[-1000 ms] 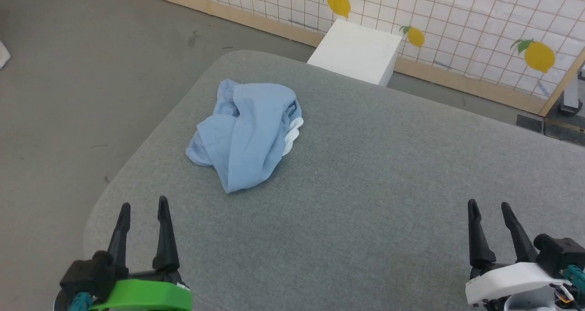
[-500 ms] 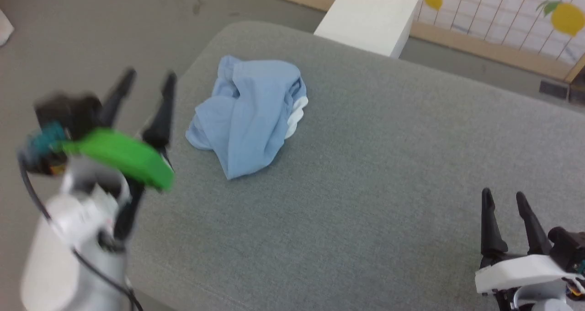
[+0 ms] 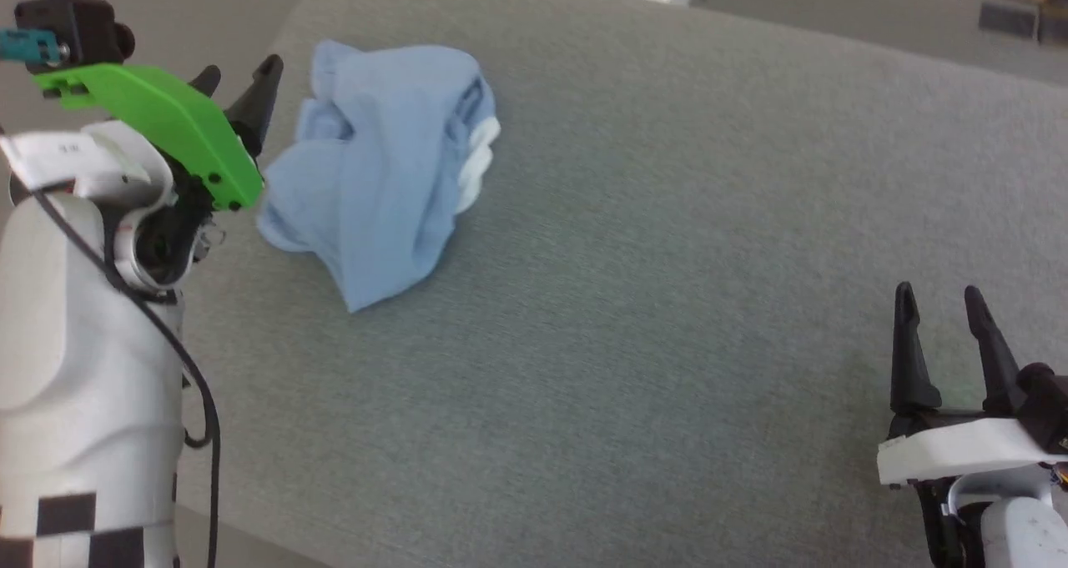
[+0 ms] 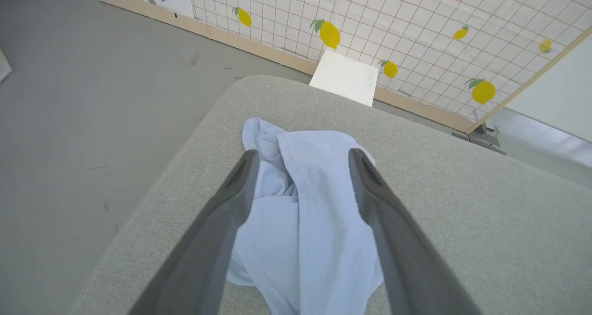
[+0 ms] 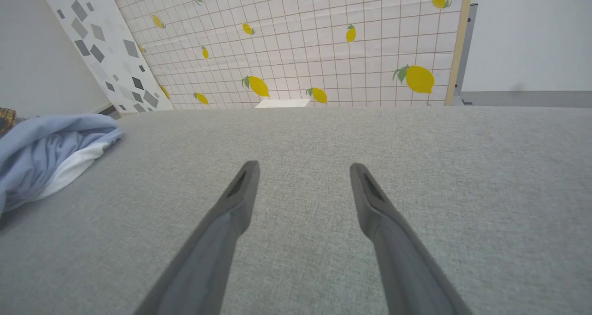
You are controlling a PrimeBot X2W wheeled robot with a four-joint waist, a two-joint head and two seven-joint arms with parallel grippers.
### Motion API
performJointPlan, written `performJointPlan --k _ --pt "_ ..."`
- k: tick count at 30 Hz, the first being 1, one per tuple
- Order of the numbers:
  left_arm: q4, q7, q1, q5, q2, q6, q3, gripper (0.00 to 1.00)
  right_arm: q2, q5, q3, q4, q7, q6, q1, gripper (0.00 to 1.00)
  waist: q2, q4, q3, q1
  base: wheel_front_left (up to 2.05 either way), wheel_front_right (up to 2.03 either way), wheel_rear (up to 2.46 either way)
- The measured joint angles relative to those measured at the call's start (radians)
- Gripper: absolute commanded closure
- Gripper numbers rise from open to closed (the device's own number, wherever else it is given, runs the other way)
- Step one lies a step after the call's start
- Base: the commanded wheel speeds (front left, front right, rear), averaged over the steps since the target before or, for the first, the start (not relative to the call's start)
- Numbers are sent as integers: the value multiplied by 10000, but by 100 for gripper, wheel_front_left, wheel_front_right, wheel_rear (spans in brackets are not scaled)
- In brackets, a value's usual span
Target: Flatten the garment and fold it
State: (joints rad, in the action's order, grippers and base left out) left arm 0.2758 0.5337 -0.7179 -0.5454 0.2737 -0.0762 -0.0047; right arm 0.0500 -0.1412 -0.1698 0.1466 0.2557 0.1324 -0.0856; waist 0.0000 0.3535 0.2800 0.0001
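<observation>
At upper left of the head view, the left gripper (image 3: 239,72), two long dark fingers on a green mount, is seen spread wide with nothing clamped. Its fingertips are placed just beside the left edge of the crumpled light blue knit T-shirt (image 3: 375,159); contact with the cloth cannot be told. In the left wrist view the shirt is framed between the two parted fingers. The shirt is bunched in a heap, with a white inner patch shown at its right side, and is laid near the far-left corner of the grey fabric-covered cushion surface (image 3: 634,318). At lower right the right gripper (image 3: 938,291), dark fingers on a white mount, is likewise parted and empty, well apart from the shirt. Beyond the cushion a white box (image 4: 344,77), grey floor (image 4: 83,74) and a white grid wall panel printed with yellow lemons (image 4: 416,23) are seen.
</observation>
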Motion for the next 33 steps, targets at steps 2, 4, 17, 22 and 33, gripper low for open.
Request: performJointPlan --k 2,4,17,22,33 --pt "337 355 -260 -15 54 82 -19 0 0 111 -40 -77 0 0 -35 0 0 -166 275 0 0 0 0" --pt "598 416 -482 -17 82 213 31 0 0 186 -69 -144 0 0 -80 0 0 -311 527 0 0 0 0" --pt "2332 2021 -1035 -395 -209 1427 -61 0 0 261 -63 -686 2 0 -574 0 0 -1280 2080 1 0 0 0" --pt "2345 2314 -1199 -397 -138 1601 -61 100 -25 251 35 -934 35 2 -739 0 0 -1583 2540 0 0 0 0" --pt "2211 2065 -1268 -573 65 1336 102 100 -31 77 10 -650 86 4 -913 0 0 -1794 2395 1 0 0 0"
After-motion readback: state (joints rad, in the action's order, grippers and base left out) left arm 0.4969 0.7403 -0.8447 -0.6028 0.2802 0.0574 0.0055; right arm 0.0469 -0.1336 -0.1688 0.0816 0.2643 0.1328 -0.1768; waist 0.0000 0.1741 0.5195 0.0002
